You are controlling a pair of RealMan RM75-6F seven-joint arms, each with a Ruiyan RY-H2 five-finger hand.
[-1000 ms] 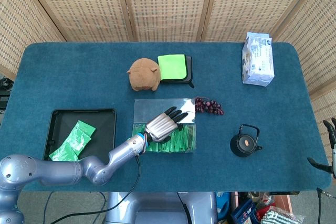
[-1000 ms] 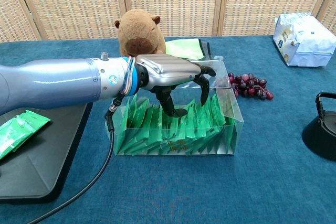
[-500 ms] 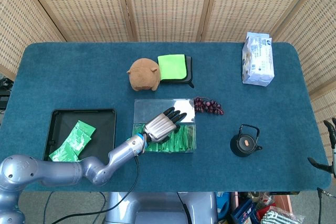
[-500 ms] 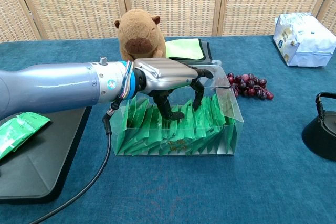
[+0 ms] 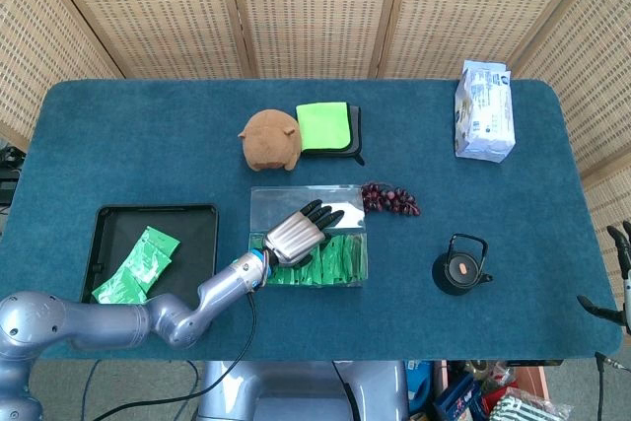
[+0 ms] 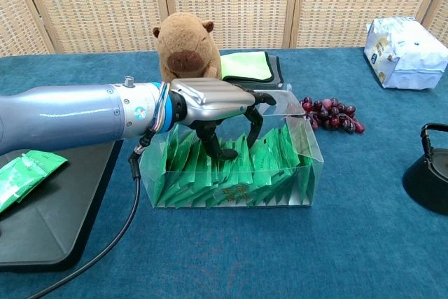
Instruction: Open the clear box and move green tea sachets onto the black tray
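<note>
The clear box (image 5: 357,271) (image 6: 309,166) stands at mid-table, its lid (image 5: 286,198) folded back, and is packed with upright green tea sachets (image 5: 341,259) (image 6: 269,169). My left hand (image 5: 294,233) (image 6: 217,100) hovers over the box's left half, with its fingertips (image 6: 253,129) dipped among the sachets; no sachet is plainly pinched. The black tray (image 5: 110,218) (image 6: 49,232) lies to the left and carries a few green sachets (image 5: 138,263) (image 6: 21,173). Only part of my right hand (image 5: 621,278) shows at the head view's right edge, fingers apart and holding nothing.
Behind the box sit a brown capybara plush (image 5: 271,138) (image 6: 185,41) and a green cloth on a dark pad (image 5: 324,125). Dark grapes (image 5: 392,199) (image 6: 332,115) lie by the box's far right corner. A black teapot (image 5: 459,269) and a white package (image 5: 483,111) are further right.
My left hand has slid a little to the left across the box and its fingers are still dipped among the sachets. Nothing else has moved.
</note>
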